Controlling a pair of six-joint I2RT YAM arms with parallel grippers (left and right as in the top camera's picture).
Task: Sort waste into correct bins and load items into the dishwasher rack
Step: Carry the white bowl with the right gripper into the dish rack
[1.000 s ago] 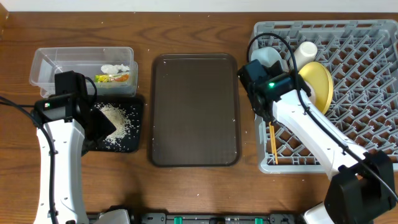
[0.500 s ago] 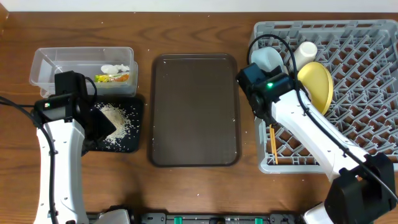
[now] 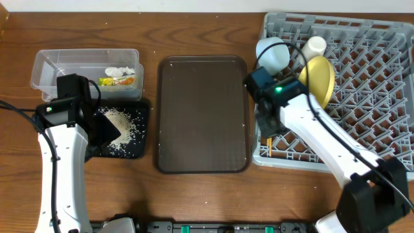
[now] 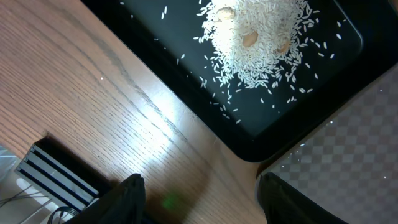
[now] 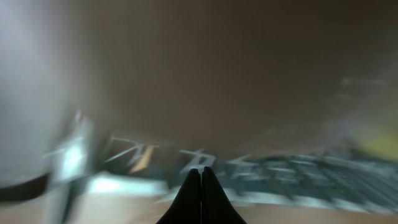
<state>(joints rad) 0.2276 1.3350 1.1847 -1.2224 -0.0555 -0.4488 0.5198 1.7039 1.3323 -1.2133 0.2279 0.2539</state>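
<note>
right jaws pinched together, left jaws wide. Risk: right arm (image 3: 318,134) snags rack (image 3: 375,97), tipping yellow plate (image 3: 318,81).

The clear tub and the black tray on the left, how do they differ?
The clear tub is see-through and deeper; the black tray is opaque and shallow. The clear tub holds a snack wrapper and white scraps; the black tray holds loose rice. Both are rectangular and hold waste.
</note>
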